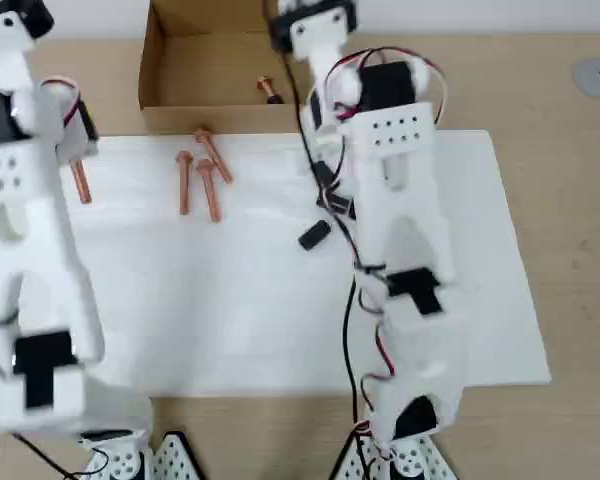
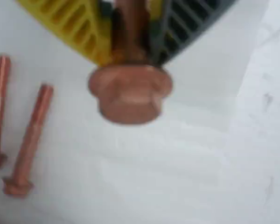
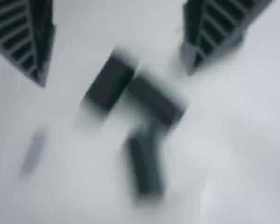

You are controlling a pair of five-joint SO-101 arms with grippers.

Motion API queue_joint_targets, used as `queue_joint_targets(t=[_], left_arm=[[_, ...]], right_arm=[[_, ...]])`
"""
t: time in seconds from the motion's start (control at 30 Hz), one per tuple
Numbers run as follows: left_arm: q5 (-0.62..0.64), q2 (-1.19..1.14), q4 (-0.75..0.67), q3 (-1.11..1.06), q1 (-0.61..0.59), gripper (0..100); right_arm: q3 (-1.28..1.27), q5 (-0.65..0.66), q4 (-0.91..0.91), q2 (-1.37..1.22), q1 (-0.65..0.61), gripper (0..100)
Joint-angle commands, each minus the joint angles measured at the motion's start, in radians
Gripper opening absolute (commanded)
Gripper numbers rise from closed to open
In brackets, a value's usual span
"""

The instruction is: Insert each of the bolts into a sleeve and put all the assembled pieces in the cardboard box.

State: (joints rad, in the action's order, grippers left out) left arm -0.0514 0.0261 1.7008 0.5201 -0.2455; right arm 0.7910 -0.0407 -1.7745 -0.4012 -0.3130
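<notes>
My left gripper [image 2: 130, 51] is shut on a copper bolt [image 2: 129, 93] and holds it head-up above the white mat; in the high view this bolt [image 1: 80, 181] hangs at the mat's left edge. Three more bolts [image 1: 208, 186] lie on the mat just in front of the cardboard box [image 1: 155, 60]. Two of them [image 2: 30, 140] appear in the left wrist view. My right gripper [image 3: 116, 73] is open, its fingers [image 3: 23, 37] spread over three black sleeves [image 3: 109, 84] on the mat. One sleeve [image 1: 315, 235] lies beside the right arm. A bolt with a dark sleeve [image 1: 268, 90] lies inside the box.
The white mat [image 1: 230, 300] covers the middle of the wooden table [image 1: 570, 200]. The right arm's cables [image 1: 325, 170] hang over the sleeves. A grey disc [image 1: 598, 76] sits at the far right of the table.
</notes>
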Motion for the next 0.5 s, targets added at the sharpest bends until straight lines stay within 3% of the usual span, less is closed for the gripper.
queue_joint_targets(t=[0.0, 0.17, 0.3, 0.47], left_arm=[[-0.018, 0.245, -0.031, -0.204, 0.025, 1], [-0.020, 0.578, -0.212, -0.589, 0.078, 1], [-0.014, 0.839, -0.371, -0.895, 0.103, 1], [-0.018, 1.119, -0.499, -1.174, 0.098, 1]], right_arm=[[-0.294, 0.006, -0.012, 0.213, -0.025, 23.1], [-0.532, 0.106, 0.041, 0.331, 0.008, 23.1], [-0.619, 0.278, 0.081, 0.312, 0.019, 23.1], [-0.621, 0.298, 0.117, 0.231, 0.018, 23.1]])
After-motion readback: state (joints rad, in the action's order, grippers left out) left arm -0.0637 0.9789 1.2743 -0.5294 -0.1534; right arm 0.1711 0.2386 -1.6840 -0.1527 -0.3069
